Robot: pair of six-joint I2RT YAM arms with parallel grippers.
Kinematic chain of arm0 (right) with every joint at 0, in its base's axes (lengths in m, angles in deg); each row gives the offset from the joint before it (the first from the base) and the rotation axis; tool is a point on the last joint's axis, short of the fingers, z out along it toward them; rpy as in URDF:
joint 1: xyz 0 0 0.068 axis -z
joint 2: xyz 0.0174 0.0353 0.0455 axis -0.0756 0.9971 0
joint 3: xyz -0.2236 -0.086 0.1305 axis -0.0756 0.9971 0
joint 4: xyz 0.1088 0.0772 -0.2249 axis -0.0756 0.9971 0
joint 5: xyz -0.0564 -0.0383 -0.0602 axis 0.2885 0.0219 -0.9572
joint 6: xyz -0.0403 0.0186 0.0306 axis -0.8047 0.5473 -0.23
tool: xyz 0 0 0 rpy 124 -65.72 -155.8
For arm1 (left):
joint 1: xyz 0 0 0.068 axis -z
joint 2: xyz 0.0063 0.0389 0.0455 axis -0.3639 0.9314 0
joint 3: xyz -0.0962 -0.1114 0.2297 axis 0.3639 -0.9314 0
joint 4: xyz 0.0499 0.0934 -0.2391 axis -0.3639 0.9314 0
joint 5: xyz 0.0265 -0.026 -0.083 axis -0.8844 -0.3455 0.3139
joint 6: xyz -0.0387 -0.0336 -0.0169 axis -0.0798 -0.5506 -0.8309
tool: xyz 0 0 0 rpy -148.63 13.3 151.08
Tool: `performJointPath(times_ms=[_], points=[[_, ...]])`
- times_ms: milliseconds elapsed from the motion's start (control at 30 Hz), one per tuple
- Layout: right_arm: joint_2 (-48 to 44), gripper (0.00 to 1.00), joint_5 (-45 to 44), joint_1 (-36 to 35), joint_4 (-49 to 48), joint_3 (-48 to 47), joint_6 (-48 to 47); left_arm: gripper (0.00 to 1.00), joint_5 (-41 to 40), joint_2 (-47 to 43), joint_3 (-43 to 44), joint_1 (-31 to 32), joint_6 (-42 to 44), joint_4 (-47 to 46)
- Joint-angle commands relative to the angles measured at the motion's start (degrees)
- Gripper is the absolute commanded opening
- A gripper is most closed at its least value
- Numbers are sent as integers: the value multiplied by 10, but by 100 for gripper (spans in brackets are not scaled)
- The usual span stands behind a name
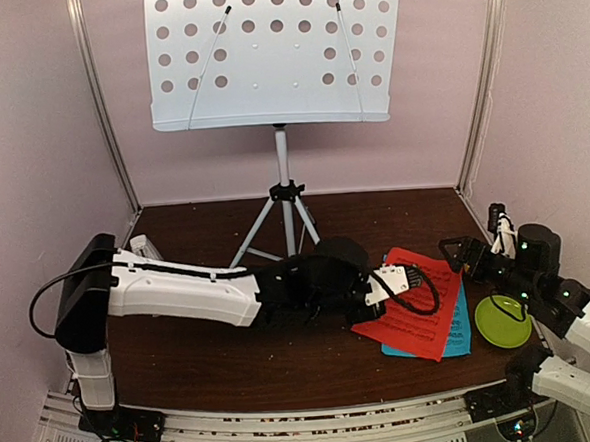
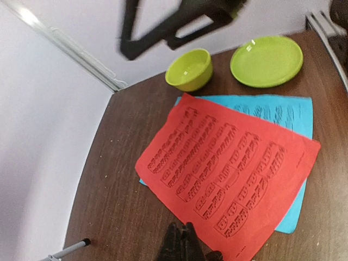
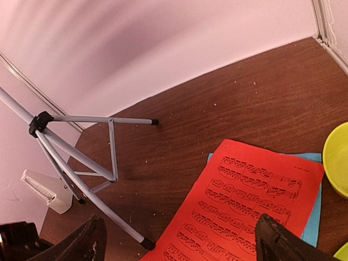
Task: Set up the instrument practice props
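The white perforated music-stand desk stands high at the back on its silver tripod. A red sheet-music page lies flat on the table, partly covering a blue page. My left gripper is shut, its tips pinched together in the air near the red page's left edge. My right gripper hovers open above the page's far side, holding nothing. The pale-grey metronome stands left of the tripod, half hidden behind my left arm.
A lime-green bowl and a lime-green plate sit right of the pages. Pink walls with metal corner posts close in the table. A tripod leg ends close to the red page.
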State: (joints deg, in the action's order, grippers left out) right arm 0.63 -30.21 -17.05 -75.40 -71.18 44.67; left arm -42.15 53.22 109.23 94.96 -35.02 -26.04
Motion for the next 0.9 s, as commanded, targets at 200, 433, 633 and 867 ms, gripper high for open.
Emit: performJointPath(times_ms=[200,433,633,867], points=[[-12,95,-20,3,-12,-25,-54,0,112,-106,-36,-58,-151,29],[61,92,-16,3,-16,-15,-6,48,4,-60,-114,13,46,-25],[188,90,26,4,-62,-31,22,53,-6,9,-111,33,141,-42],[341,83,52,5,-136,-41,56,54,-40,87,-56,48,209,13]])
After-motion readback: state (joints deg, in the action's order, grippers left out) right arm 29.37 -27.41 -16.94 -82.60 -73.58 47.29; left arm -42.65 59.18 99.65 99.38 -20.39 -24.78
